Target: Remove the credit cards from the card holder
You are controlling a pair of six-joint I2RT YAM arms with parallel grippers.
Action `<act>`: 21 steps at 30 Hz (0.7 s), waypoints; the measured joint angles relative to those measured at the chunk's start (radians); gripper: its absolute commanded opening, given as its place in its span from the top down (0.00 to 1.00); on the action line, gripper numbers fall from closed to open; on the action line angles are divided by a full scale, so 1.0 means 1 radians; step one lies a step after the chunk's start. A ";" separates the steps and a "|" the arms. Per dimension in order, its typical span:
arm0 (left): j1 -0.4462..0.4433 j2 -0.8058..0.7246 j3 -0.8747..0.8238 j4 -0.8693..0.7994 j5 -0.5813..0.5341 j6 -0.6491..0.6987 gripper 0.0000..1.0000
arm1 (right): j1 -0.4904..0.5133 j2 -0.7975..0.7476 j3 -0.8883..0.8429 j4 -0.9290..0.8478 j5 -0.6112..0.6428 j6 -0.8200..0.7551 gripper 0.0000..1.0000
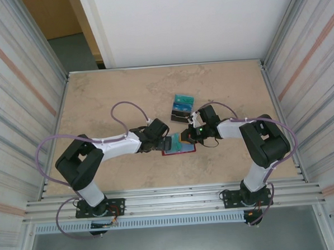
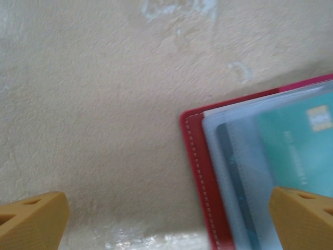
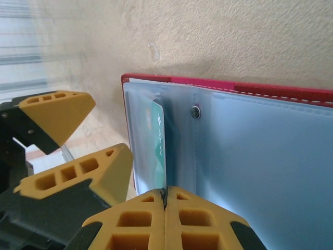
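While some credit cards (image 1: pixel 181 105) already lie beyond my fingers, the card holder (image 1: pixel 178 152) holds a teal card (image 3: pixel 158 140); right fingers (image 3: pixel 165 203) pressed together at its edge, left fingers (image 1: pixel 168 143) spread.

leathery red card holder (image 2: pixel 195 172), glossy clear pockets (image 3: pixel 270 156)
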 measured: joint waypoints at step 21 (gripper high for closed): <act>0.000 0.084 0.064 -0.003 0.000 0.022 0.01 | 0.042 -0.074 0.031 -0.108 0.121 -0.004 0.92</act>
